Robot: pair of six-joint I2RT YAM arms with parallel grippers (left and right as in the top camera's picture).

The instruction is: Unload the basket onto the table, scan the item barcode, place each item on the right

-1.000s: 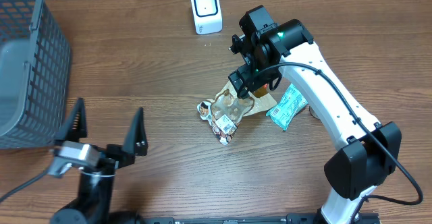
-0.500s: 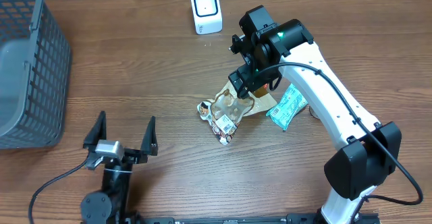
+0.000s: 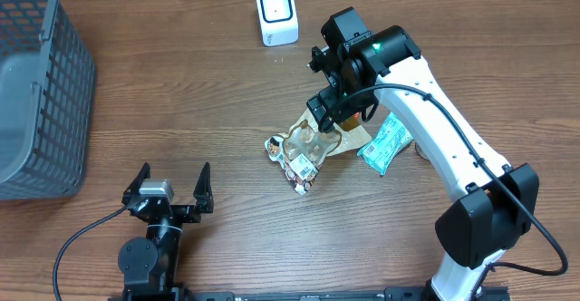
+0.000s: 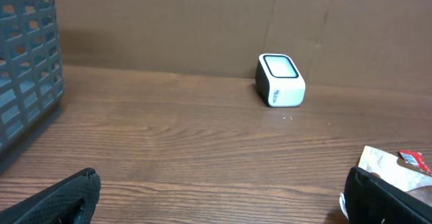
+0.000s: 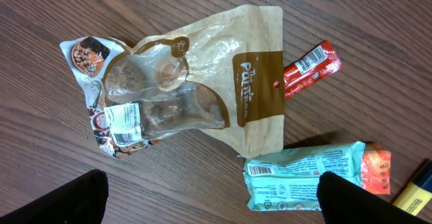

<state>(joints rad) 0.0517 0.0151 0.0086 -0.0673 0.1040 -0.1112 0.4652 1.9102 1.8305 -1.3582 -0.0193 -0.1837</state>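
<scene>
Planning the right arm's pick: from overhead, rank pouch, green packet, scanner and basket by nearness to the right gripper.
1. Brown pouch, under the right gripper.
2. Green packet, beside the pouch.
3. Scanner, farther back.
4. Basket, at the picture's edge.

Desk (image 3: 208,111): dark brown wood, visible grain, matt. Cardboard wall (image 4: 169,21): plain brown, upright along the desk's far edge. Light: even.

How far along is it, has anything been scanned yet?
Nothing looks done. The right gripper hangs open above the brown pouch, holding nothing; the left gripper is open and empty. Left to do: grasp an item and show its barcode to the white scanner.
</scene>
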